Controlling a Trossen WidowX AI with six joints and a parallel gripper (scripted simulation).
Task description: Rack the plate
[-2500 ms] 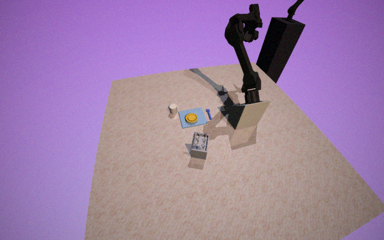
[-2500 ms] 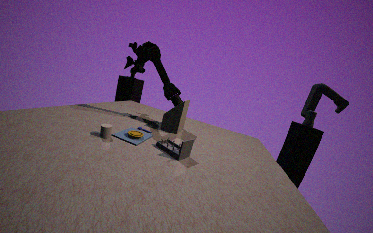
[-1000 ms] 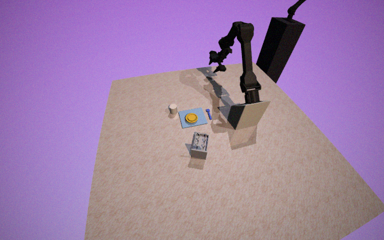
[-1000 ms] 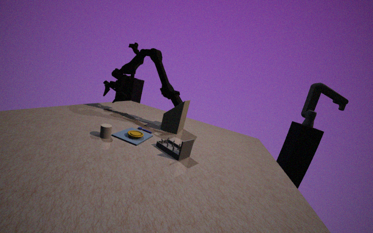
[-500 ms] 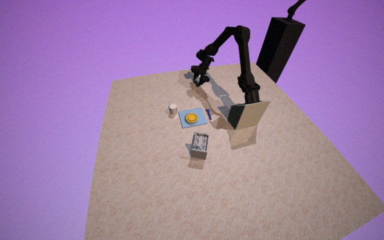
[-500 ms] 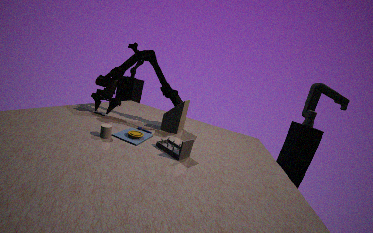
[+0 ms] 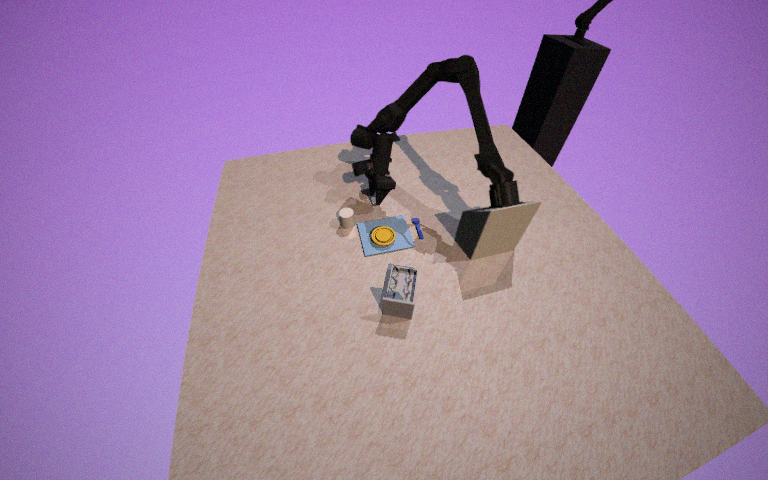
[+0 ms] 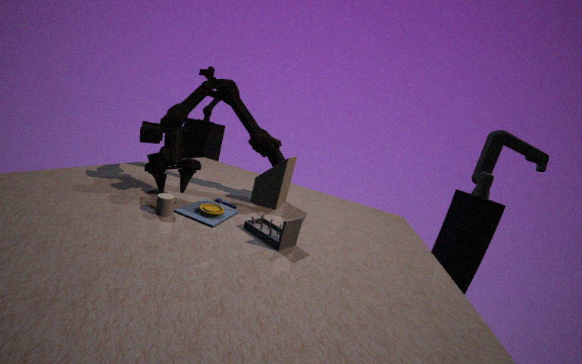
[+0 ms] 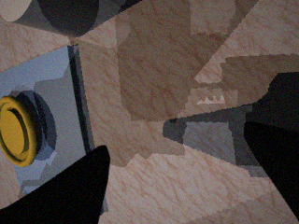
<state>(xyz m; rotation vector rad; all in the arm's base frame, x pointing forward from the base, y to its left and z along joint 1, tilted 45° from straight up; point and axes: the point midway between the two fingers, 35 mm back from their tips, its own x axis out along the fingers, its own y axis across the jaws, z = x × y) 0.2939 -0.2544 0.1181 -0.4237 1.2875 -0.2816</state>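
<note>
The yellow plate [image 7: 383,236] [image 8: 211,209] [image 9: 13,132] lies flat on a light blue square mat [image 7: 403,225] [image 8: 189,210] [image 9: 51,65]. My gripper [image 7: 377,202] [image 8: 172,192] [image 9: 176,141] points down, open and empty, above the table behind the mat in the top view. In the wrist view the plate is at the left edge, outside the fingers, partly cut off. The grey dish rack [image 7: 398,307] [image 8: 292,233] stands in front of the mat in the top view, with thin rails inside and no plate in it. The rack is not in the wrist view.
A beige cylinder [image 7: 346,217] [image 8: 165,205] [image 9: 28,21] stands beside the mat, near my gripper. A blue spoon-like tool [image 7: 419,228] [image 8: 226,203] lies on the mat's other side. A tilted-looking panel [image 7: 501,229] [image 8: 285,184] stands by the arm's base.
</note>
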